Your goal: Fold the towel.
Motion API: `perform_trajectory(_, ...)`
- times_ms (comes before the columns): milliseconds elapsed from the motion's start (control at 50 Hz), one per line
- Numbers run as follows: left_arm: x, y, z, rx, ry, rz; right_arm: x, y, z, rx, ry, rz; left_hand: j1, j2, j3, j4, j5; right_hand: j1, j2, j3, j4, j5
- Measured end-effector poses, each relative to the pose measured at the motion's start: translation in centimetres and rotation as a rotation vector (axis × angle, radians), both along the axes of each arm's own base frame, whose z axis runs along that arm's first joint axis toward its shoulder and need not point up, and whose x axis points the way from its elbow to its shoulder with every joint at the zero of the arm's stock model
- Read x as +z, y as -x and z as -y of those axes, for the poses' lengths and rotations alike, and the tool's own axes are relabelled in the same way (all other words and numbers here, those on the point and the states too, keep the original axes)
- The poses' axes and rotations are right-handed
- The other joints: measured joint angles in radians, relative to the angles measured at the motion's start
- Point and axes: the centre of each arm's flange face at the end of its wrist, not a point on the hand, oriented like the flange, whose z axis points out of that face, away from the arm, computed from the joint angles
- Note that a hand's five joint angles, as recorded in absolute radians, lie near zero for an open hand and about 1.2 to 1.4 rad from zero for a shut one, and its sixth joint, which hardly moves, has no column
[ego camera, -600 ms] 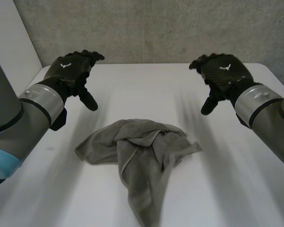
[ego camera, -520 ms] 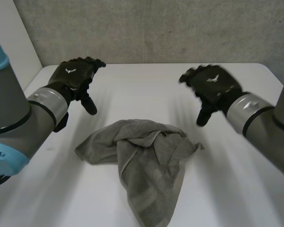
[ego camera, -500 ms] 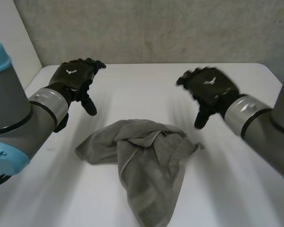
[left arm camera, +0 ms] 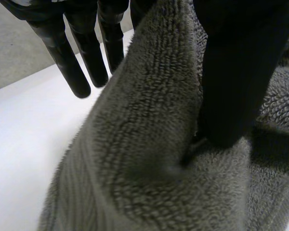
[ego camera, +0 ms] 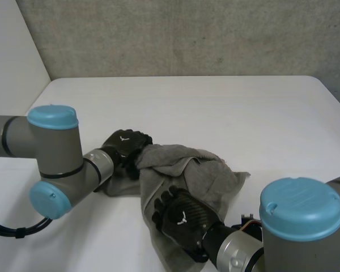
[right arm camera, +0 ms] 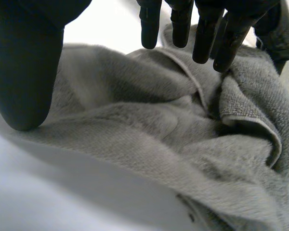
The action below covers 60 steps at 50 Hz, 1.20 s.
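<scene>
Between thumb and fingers of my left hand (ego camera: 124, 145): a raised fold of the towel (ego camera: 207, 170), pinched. Right hand (ego camera: 184, 220) relaxed, palm over the crumpled heap on the surface (ego camera: 215, 107). Judged soft, light, limp; grip the hemmed corners.

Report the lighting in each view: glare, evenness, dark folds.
Head view: soft, even light on the table, no glare; faint shading in folds of the towel. Right wrist view: a deep fold near the right hand goes dark. Left wrist view: the towel's ridge is evenly lit, the table bright, no glare.
</scene>
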Motion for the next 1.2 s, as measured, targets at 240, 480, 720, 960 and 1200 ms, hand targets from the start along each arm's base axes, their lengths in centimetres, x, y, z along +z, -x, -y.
perform_trajectory(240, 2.4, 1.1, 0.3, 0.005, 0.12, -0.059, -1.3, 0.1, 2.2, -0.034, 0.166, -0.04, 0.628, 0.705, 0.702, 0.716, 0.676, 0.743, 0.942, 0.932, 0.927, 0.877)
perform_trajectory(480, 12.2, -0.4, -0.4, 0.143, 0.335, -0.209, 9.6, 0.7, 12.2, -0.39, 0.253, 0.444, 0.644, 0.736, 0.736, 0.753, 0.695, 0.743, 0.949, 0.957, 0.958, 0.897)
perform_trajectory(720, 8.9, -2.0, -5.2, 0.136, 0.2, -0.147, 10.3, 4.3, 17.8, -0.649, -0.092, 0.616, 0.644, 0.738, 0.742, 0.756, 0.695, 0.743, 0.949, 0.973, 0.958, 0.925)
perform_trajectory(960, 3.5, -2.1, -11.3, 0.06, 0.049, -0.024, 2.9, 5.0, 18.9, -0.741, -0.297, 0.339, 0.019, 0.03, 0.037, 0.034, 0.032, 0.372, 0.446, 0.453, 0.446, 0.459)
perform_trajectory(1200, 8.3, -1.4, -8.9, 0.106, 0.198, -0.105, 7.8, 6.5, 16.8, -0.717, -0.194, 0.418, -0.038, -0.033, -0.028, -0.032, -0.035, 0.258, 0.309, 0.312, 0.295, 0.297)
